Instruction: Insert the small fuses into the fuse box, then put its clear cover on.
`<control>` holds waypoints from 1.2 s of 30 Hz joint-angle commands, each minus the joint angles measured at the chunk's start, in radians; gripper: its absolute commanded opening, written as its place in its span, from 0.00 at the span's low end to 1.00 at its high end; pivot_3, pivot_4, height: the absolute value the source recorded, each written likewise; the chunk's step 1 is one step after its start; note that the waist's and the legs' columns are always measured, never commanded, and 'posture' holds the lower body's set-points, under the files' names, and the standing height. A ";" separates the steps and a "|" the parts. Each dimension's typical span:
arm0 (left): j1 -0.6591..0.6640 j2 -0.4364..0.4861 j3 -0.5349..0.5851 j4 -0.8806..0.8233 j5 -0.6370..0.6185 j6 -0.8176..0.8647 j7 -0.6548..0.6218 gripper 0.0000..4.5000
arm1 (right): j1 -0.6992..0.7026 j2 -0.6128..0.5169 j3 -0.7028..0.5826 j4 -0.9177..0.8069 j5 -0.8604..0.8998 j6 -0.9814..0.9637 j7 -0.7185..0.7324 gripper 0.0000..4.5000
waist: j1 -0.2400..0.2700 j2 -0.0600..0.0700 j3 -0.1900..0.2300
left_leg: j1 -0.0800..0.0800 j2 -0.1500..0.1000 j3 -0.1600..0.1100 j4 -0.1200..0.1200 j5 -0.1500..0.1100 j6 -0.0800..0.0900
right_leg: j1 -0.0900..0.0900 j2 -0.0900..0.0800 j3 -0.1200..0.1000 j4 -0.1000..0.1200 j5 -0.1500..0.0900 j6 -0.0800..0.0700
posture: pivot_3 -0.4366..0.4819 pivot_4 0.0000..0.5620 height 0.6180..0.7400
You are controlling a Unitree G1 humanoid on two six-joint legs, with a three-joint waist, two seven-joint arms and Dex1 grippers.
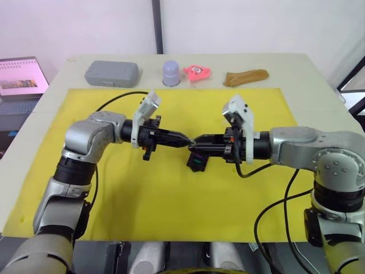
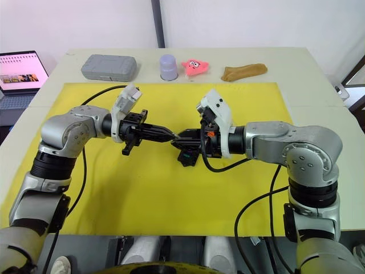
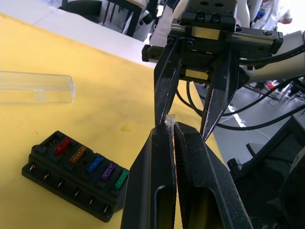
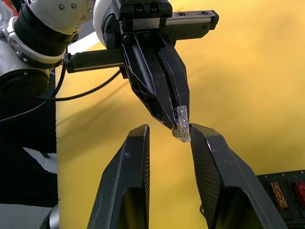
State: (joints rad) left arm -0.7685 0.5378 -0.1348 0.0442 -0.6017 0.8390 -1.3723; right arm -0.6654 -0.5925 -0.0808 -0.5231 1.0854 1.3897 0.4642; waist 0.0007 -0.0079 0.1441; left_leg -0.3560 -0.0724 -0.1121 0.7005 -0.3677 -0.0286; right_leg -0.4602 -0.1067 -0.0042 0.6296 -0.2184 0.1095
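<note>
Presently the left claw (image 1: 185,140) is pinched tight on a tiny clear fuse (image 4: 182,125), which projects from its fingertips. The right claw (image 4: 167,131) faces it tip to tip, fingers parted narrowly with the fuse between them; one right finger (image 4: 206,143) is against or just beside the fuse, and contact cannot be confirmed. Both claws meet above the middle of the yellow mat (image 1: 171,200) that covers the near part of the desk (image 1: 296,68).

The fuse box (image 3: 76,174) lies on the mat directly beneath the right claw. In the left wrist view five fuses sit in its slots in a row: red (image 3: 62,146), amber (image 3: 78,154), blue (image 3: 94,164), purple (image 3: 108,171) and green (image 3: 122,178). The clear cover (image 3: 35,87) lies on the mat apart from the box, empty and open side not determinable.

Along the far edge of the desk, off the mat, stand a grey case (image 1: 112,73), a lilac cup (image 1: 171,73), a pink star-shaped toy (image 1: 197,72) and a brown cloth-like object (image 1: 245,77). A laptop (image 1: 21,77) sits beyond the desk's far left corner; its screen text is too small to read. No brand or label is legible on the box, the claws or the case.
</note>
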 commanded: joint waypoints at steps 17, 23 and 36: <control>-0.022 0.031 -0.017 -0.017 0.012 -0.040 -0.019 0.30 | -0.032 -0.006 -0.009 -0.004 0.034 -0.021 -0.007 0.00 | -0.013 0.000 0.000 | 0.000 0.000 0.000 -0.001 0.000 0.000 | 0.000 0.000 0.000 0.000 0.000 0.000 | 0.48 0.27 1.00; -0.034 0.063 -0.041 0.011 0.065 -0.117 -0.045 0.98 | -0.044 -0.037 0.011 0.007 -0.003 -0.042 0.011 0.00 | -0.013 0.000 0.000 | 0.000 0.000 0.000 -0.001 0.000 0.000 | 0.000 0.000 0.000 0.000 0.000 0.000 | 0.48 0.27 1.00; -0.085 -0.014 -0.186 0.358 0.388 -0.608 -0.059 0.98 | -0.238 -0.287 0.459 0.332 -0.581 -0.445 0.392 0.00 | -0.014 0.000 0.001 | -0.001 0.000 0.003 -0.001 0.000 0.000 | -0.001 0.001 0.000 -0.001 0.000 0.000 | 0.48 0.27 1.00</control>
State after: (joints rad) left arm -0.8183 0.5289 -0.3328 0.3898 -0.2324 0.2838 -1.4326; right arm -0.8710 -0.8719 0.3603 -0.2067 0.5565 0.9899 0.8126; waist -0.0133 -0.0080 0.1447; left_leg -0.3574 -0.0727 -0.1097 0.6997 -0.3677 -0.0286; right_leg -0.4616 -0.1052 -0.0045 0.6286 -0.2184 0.1096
